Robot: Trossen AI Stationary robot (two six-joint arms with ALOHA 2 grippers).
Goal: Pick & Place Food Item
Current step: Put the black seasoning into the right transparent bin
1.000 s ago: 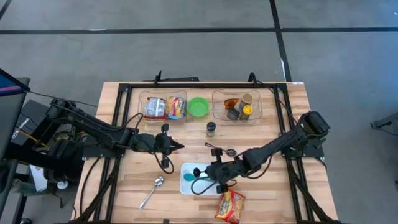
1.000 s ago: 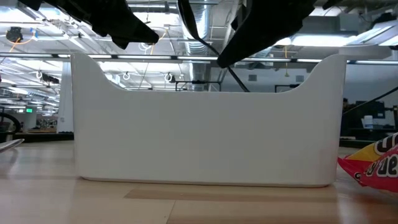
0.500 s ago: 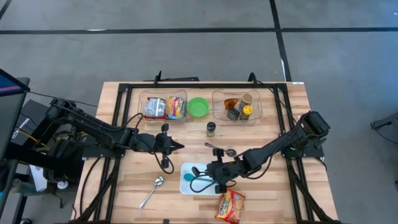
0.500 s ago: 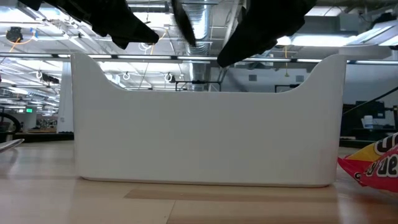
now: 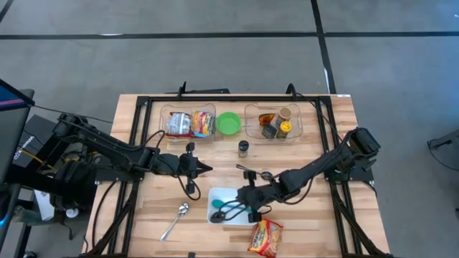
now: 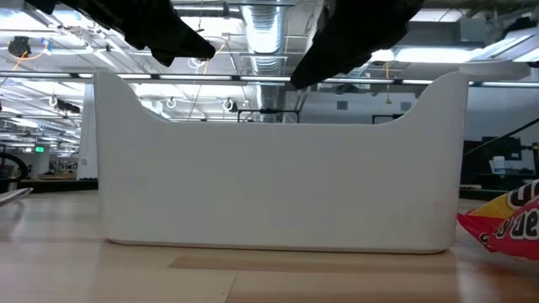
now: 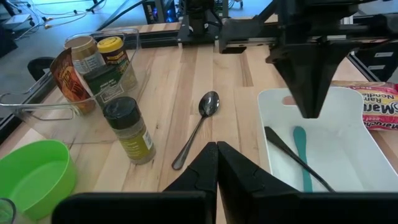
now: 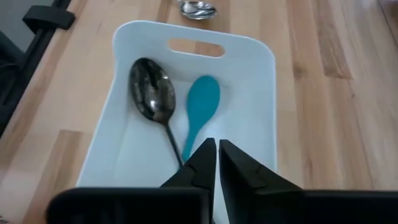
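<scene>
A white tray (image 5: 214,193) stands near the table's front edge. A dark metal spoon (image 8: 152,99) and a teal spoon (image 8: 200,109) lie side by side on its floor. My right gripper (image 8: 217,144) hangs shut just above the tray, over the spoons' handle ends, fingers slanting down; it also shows in the high view (image 5: 242,203). An orange ramen packet (image 5: 265,237) lies flat on the table in front of the tray. My left gripper (image 5: 206,169) waits shut above the table, left of centre.
A silver spoon (image 5: 176,218) lies left of the tray and another spoon (image 5: 256,173) behind it. A spice jar (image 5: 244,148), a green bowl (image 5: 229,122) and two clear bins (image 5: 188,123) (image 5: 274,122) holding packets and jars stand at the back.
In the low view a dark thin handle stood above the tray wall below my right gripper; it swung and has dropped out of sight into the tray. The high view shows the tray's contents shifted, and my right wrist has rolled slightly.
</scene>
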